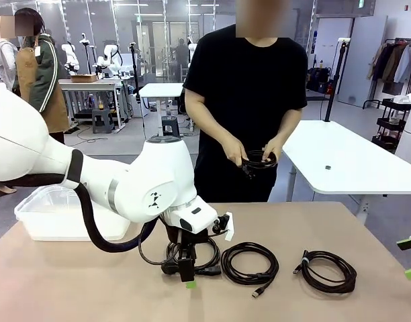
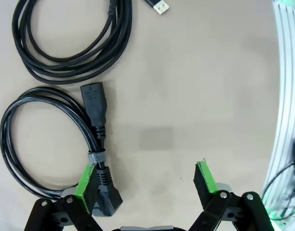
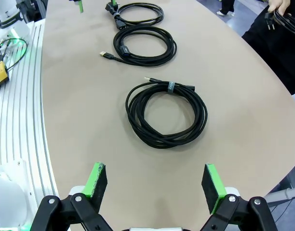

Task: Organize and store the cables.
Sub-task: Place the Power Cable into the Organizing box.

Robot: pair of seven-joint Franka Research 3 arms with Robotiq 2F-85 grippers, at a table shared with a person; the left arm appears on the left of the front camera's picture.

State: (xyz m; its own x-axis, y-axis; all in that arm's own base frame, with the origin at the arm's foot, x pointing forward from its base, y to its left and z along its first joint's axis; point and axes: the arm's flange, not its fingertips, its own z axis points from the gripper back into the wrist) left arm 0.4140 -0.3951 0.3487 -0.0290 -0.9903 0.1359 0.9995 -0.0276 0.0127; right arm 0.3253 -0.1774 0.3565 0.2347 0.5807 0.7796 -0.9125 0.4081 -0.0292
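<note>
Black coiled cable [image 2: 98, 144] sits off-centre under my left gripper [image 2: 145, 177], fingers spread wide, so closing here might nip only the plug [image 2: 108, 192] and spill the loops.

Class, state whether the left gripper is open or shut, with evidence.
Open. The left gripper holds nothing; its green pads stand wide apart, bare table between.

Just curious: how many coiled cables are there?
4 cables. On the table: one at the left gripper, one in the middle, one to the right. The fourth is in the person's hands.
</note>
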